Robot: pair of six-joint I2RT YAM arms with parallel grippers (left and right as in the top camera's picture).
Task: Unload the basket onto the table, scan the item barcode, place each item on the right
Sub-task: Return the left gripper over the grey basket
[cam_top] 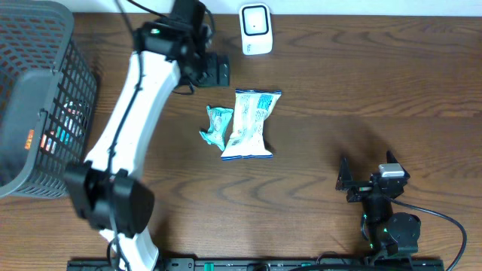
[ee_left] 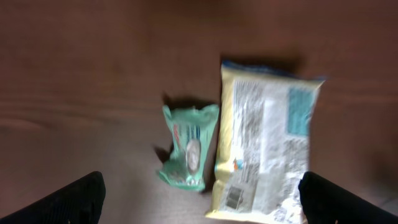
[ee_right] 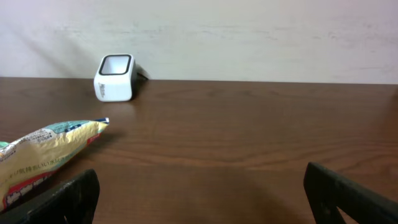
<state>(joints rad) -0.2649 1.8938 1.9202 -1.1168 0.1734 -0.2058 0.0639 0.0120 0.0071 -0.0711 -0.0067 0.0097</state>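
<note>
Two packets lie side by side mid-table: a pale yellow snack bag and a small green packet to its left. In the left wrist view the snack bag lies printed side up with a barcode at its near corner, and the green packet is beside it. My left gripper hovers open above and behind them, holding nothing; its fingers frame both packets. The white scanner stands at the back edge. My right gripper rests open and empty at the front right.
A dark grey mesh basket with items inside stands at the far left. In the right wrist view the scanner stands far off against the wall, and the end of the snack bag shows at the left.
</note>
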